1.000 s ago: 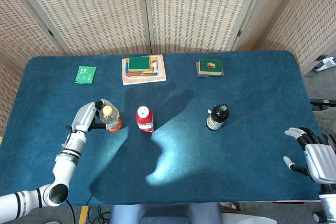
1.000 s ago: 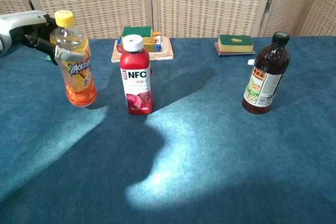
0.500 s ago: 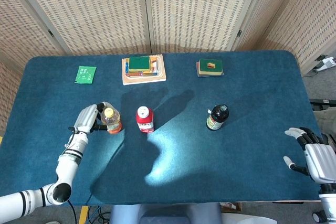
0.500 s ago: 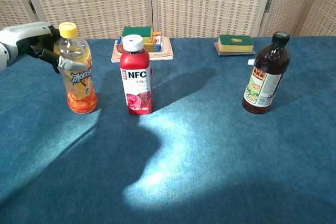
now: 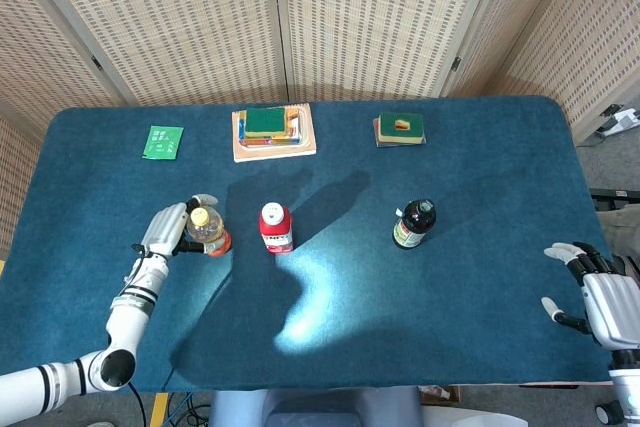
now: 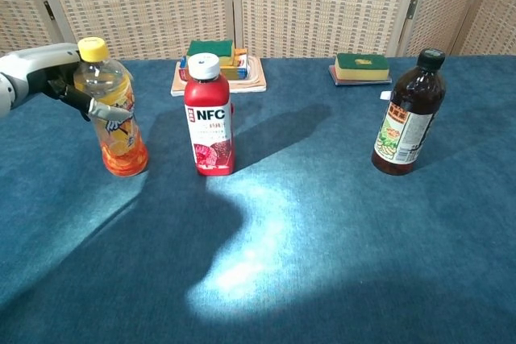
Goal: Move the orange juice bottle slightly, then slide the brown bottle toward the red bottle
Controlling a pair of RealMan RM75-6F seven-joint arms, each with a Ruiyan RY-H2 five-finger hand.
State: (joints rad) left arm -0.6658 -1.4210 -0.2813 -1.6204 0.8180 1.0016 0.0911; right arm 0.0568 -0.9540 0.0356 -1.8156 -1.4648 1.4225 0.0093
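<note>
**Orange juice bottle held upright at the worktop's left side**

Orange juice bottle (image 6: pixel 113 114) stands upright on the blue worktop (image 5: pixel 330 297), toward the left edge and roughly midway between the front and back edges. Its yellow cap is on, and its base rests on the cloth. The left hand (image 5: pixel 165 229) is wrapped around it from the left edge side: in the chest view the fingers (image 6: pixel 109 109) cross the front of the bottle below its shoulder, clamped on its body.

Just beside it, toward the middle of the worktop, stands the red bottle (image 6: pixel 209 115), upright with a white cap and the letters NFC on its label. The two bottles are close but apart. The brown bottle (image 6: pixel 407 114) stands upright well apart from them, toward the right edge, with a dark cap and a pale label.

The right hand (image 5: pixel 600 297) sits at the front right corner of the worktop, away from every bottle, holding nothing, its fingers apart.

Along the back edge lie a small green card (image 5: pixel 163 141) near the left corner, a stack of books with a green sponge on top (image 5: pixel 272 130) near the middle, and a smaller sponge stack (image 5: pixel 400 128) to the right of that. A dark shadow falls across the cloth from the front edge up past the red bottle.
</note>
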